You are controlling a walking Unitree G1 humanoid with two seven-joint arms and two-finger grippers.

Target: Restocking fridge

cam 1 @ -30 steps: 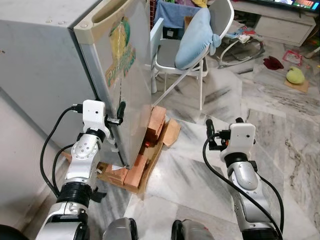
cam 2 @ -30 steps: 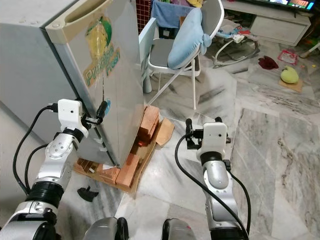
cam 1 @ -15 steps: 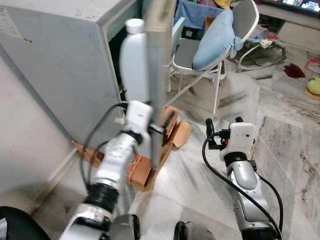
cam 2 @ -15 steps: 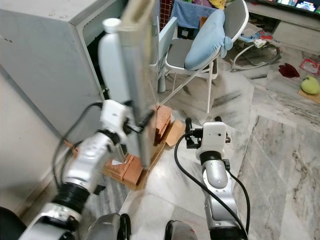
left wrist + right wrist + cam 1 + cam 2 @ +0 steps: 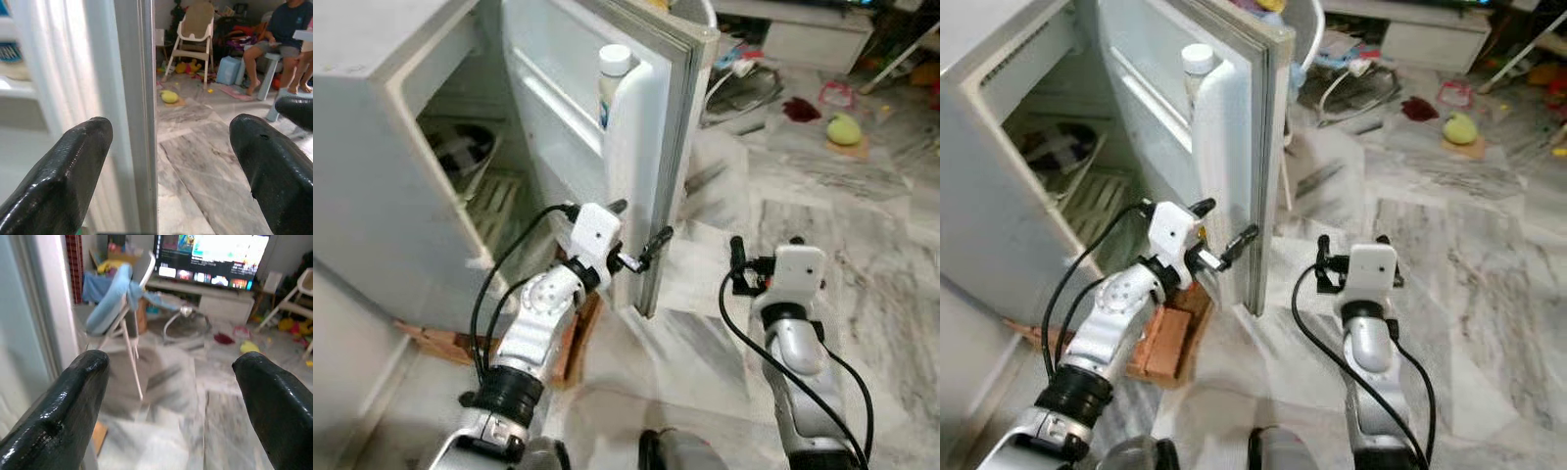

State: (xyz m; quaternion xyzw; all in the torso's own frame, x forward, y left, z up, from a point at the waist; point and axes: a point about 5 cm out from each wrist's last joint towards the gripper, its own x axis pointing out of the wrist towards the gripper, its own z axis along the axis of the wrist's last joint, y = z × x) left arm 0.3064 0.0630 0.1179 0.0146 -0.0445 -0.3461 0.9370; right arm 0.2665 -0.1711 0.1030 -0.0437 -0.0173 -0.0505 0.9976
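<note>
The small grey fridge [image 5: 372, 196] stands with its door [image 5: 651, 147] swung wide, showing white shelves inside. A white bottle [image 5: 613, 70] sits in the door's upper rack. My left gripper [image 5: 639, 223] is open at the door's free edge. In the left wrist view that door edge [image 5: 139, 122] runs between the two fingers [image 5: 63, 171], and I cannot tell whether they touch it. My right gripper [image 5: 764, 250] hangs open and holds nothing, to the right of the door over the marble floor.
A dark striped bowl [image 5: 460, 152] rests on a shelf inside the fridge. Bricks [image 5: 576, 338] prop up the fridge base. A folding chair with a blue cushion [image 5: 117, 298], a TV [image 5: 210, 257], a high chair [image 5: 193, 29], a seated person [image 5: 286, 34] and a yellow-green toy [image 5: 842, 128] are farther off.
The fridge door has swung from closed to wide open with my left gripper at its edge. The camera has shifted. The right arm has barely moved.
</note>
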